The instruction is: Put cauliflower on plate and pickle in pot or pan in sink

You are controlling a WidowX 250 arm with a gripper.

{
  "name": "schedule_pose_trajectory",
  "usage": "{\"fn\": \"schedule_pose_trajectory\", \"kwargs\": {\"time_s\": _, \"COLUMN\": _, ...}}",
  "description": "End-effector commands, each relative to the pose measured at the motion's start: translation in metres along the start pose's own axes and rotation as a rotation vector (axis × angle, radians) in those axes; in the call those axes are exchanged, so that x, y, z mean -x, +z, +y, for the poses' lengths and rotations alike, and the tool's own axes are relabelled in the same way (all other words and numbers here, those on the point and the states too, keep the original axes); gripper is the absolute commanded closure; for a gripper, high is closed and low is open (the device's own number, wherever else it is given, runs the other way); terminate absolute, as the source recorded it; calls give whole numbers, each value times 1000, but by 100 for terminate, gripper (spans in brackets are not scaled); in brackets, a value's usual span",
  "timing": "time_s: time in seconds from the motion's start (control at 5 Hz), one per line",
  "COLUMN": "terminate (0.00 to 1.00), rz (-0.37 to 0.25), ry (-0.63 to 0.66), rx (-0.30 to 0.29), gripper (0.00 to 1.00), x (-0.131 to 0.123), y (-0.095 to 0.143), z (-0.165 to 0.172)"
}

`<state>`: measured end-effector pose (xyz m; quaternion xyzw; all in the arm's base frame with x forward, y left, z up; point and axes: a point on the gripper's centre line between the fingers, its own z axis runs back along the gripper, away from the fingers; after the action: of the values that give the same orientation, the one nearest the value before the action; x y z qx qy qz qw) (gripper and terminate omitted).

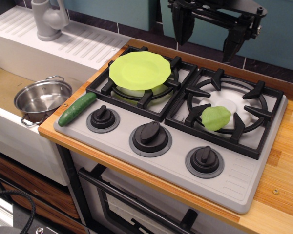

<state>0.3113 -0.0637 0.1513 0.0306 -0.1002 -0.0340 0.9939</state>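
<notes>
Observation.image has the hand (207, 35) hanging high over the back of the stove, fingers spread wide and holding nothing. Neither item is in place yet.

Cauliflower (216, 117) sits on the right burner grate (229, 114), perched across the black bars rather than on a flat face. That is the first worry: a descent slightly off centre could land a finger on a bar, or nudge the lump so it rolls down between the bars. It looks small and lumpy, so a grip on one edge might squirt it out.

Plate (139, 69) rests on the left burner grate, apparently on raised bars only. Drop the cauliflower near its rim and I'd expect it to tip or slide.

Pickle (77, 108) lies on the stove's front left corner, right at the edge beside the sink (5, 85), one end pointing toward the left burner grate. Glossy and slim, I'd judge it slippery; a bump from the side could send it over the edge. Pot (42, 99) stands in the sink just beside it, and the pickle looks about as long as the pot is wide, so it may catch on the rim and hang out.
</notes>
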Motion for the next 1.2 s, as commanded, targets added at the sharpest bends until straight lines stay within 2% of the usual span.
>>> {"fn": "schedule_pose_trajectory", "kwargs": {"time_s": 0.0, "terminate": 0, "rz": 0, "ry": 0, "rx": 0, "gripper": 0, "x": 0, "y": 0, "z": 0}}
{"fn": "schedule_pose_trajectory", "kwargs": {"time_s": 0.8, "terminate": 0, "rz": -105, "ry": 16, "rx": 15, "gripper": 0, "x": -11, "y": -55, "z": -10}}
{"fn": "schedule_pose_trajectory", "kwargs": {"time_s": 1.0, "terminate": 0, "rz": -99, "ry": 43, "rx": -5, "gripper": 0, "x": -6, "y": -64, "z": -13}}
